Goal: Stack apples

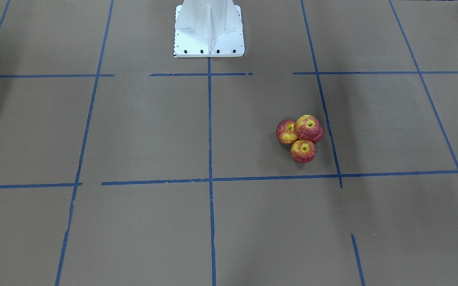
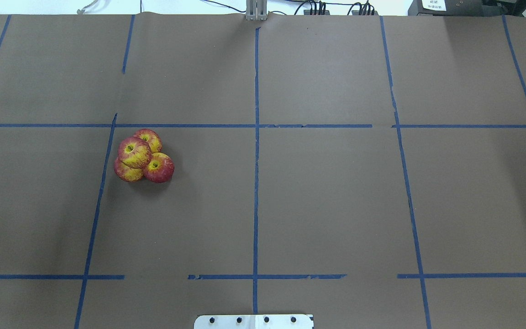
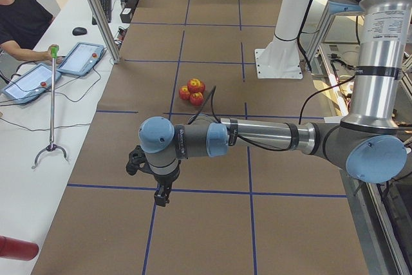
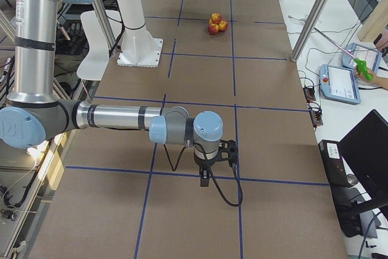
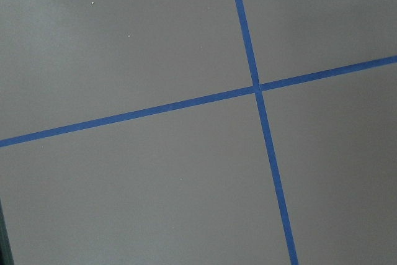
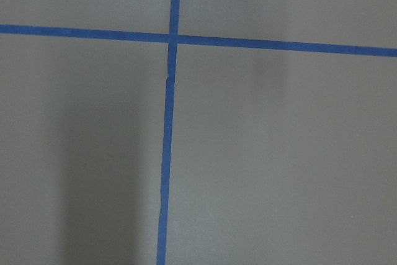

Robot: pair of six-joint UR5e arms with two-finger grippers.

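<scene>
Where brown paper covers the table, blue tape marks a grid of rectangles. No brand can be read. There is small print on the upright silver tube of the left arm and a white label beyond the far edge, both too small to make out.

Arms, two. The left arm reaches level over the table end on the robot's left, and the right arm does the same over the opposite end.

Pedestal, one, white, bolted at the robot's edge on the centre line.

Tablets, two, on the side bench in the left view.

Grippers, two. The left gripper and right gripper hang black and pointing down, each above a tape crossing. Each shows only in a side view, so I cannot tell how their fingers are set. Each wrist camera shows only paper and one tape crossing.

Apples, four, red streaked with yellow. Three sit on the paper touching one another, and the top apple rests on them, stem dimple up. From the front only three show. The pile lies on the robot's left half, in the middle row, just beside a lengthwise tape line and well apart from both grippers.
</scene>
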